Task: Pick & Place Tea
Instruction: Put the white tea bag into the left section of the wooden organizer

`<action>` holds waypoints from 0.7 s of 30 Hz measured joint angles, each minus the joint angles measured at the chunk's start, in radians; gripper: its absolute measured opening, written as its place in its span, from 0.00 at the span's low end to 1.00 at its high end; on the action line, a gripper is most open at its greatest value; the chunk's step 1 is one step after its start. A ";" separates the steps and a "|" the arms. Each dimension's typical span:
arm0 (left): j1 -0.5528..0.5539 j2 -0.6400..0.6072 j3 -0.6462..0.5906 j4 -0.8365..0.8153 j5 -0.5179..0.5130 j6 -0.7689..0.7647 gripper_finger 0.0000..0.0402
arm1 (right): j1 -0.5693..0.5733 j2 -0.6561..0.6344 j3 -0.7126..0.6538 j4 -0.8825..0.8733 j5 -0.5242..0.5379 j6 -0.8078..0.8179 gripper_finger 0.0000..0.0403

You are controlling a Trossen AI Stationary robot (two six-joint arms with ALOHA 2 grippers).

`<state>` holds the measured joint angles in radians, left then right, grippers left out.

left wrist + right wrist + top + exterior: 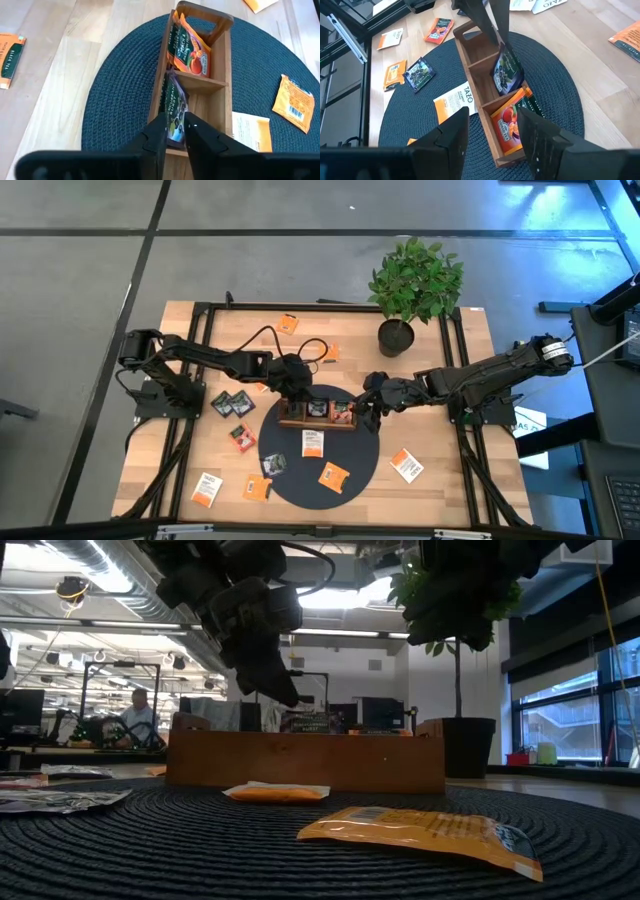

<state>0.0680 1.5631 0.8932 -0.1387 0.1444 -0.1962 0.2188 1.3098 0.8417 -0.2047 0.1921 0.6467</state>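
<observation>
— Dark sachet (175, 117) in the middle compartment of the wooden tray (222, 75): who has it?
— The left jaws (175, 131) stand over that compartment, one finger on each side of the sachet's upper edge; they are opening to let it go.
— And the right jaws (492, 131)?
— Parted and empty, hovering above the tray's end compartment, where a red-and-orange sachet (510, 124) stands.
— Around the tray?
— It sits on a round dark woven mat (300, 475) carrying an orange sachet (333, 476) and a white one (313, 443). More sachets lie scattered on the wooden table (470, 480), near a potted plant (412, 285).
</observation>
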 joint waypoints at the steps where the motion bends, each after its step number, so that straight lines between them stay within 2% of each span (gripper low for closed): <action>1: 0.003 -0.001 0.000 0.000 0.000 -0.003 0.17 | 0.000 0.000 0.000 0.000 0.000 0.000 0.42; 11: 0.007 -0.096 0.042 0.009 0.008 -0.052 0.19 | 0.000 0.000 0.000 -0.002 -0.002 0.000 0.42; 21: -0.179 -0.106 0.059 0.034 -0.003 -0.112 0.18 | 0.000 0.000 0.000 0.004 -0.002 0.000 0.42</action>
<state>-0.1114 1.4567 0.9527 -0.1046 0.1415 -0.3087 0.2192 1.3094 0.8417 -0.2007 0.1902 0.6465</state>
